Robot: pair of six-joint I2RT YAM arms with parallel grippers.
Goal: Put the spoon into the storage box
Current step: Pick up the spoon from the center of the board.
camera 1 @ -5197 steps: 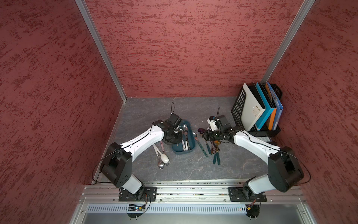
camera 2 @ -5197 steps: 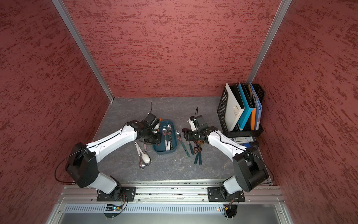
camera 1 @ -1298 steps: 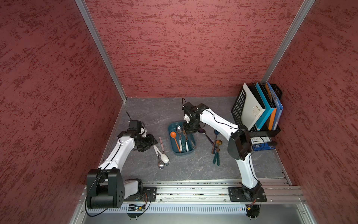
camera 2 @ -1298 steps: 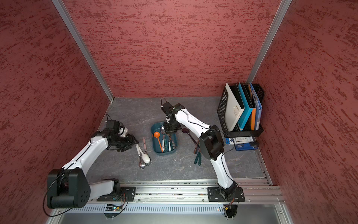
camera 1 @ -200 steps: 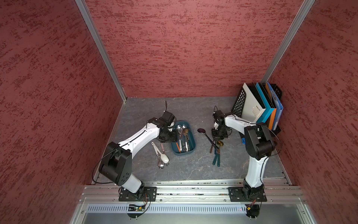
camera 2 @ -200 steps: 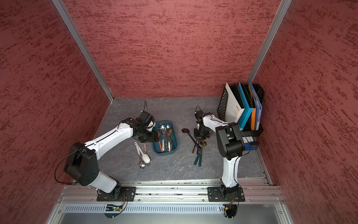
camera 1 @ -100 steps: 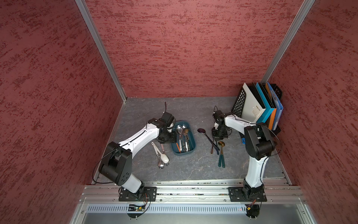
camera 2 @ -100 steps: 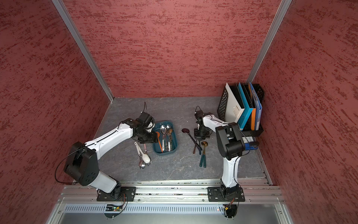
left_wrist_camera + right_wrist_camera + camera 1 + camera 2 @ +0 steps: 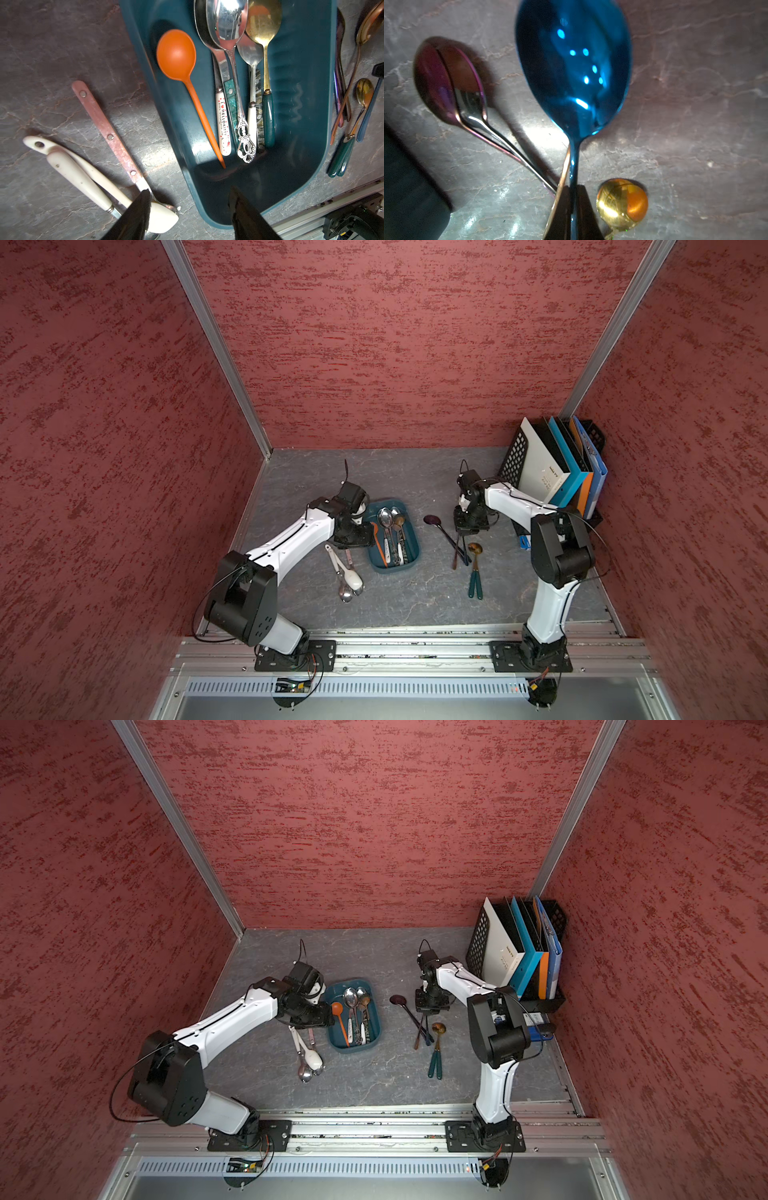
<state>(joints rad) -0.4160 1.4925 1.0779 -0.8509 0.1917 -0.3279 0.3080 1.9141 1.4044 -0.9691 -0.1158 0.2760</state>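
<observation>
One blue spoon (image 9: 573,68), neck clamped in right hand (image 9: 572,199), left hand (image 9: 189,193) apart over storage box (image 9: 301,62)
</observation>
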